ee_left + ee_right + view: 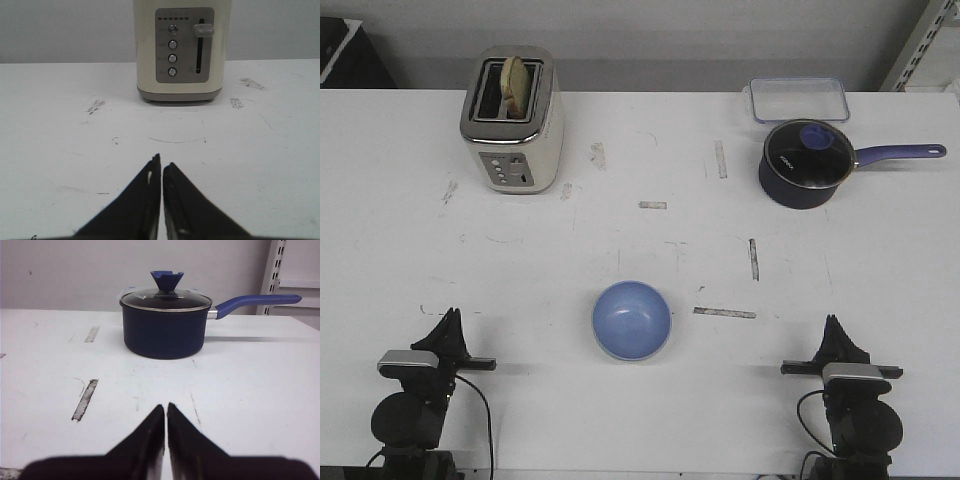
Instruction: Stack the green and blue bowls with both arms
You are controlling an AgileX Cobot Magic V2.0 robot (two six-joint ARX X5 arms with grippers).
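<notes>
While I watch from the front camera, the blue bowl (632, 319) sits upright on the white table (540, 250), near the front edge and roughly midway between my two arms; I can see only this one bowl, and no green rim shows around it, so I cannot tell whether the other bowl sits beneath; my left gripper (450, 322) is parked at the near left corner, well apart from the bowl, which lies off to its right and slightly forward; my right gripper (834, 328) is parked at the near right corner, equally well apart, with the bowl off to its left; on the left wrist feed the left gripper (161, 161) has its fingers pressed together with only a hairline gap, nothing between them, pointing at the cream toaster (180, 50); on the right wrist feed the right gripper (166, 407) is likewise pressed together and empty, pointing at the navy saucepan (165, 325) with its glass lid on; behind the saucepan lies a clear plastic container (798, 98); neither wrist feed shows the bowl.
</notes>
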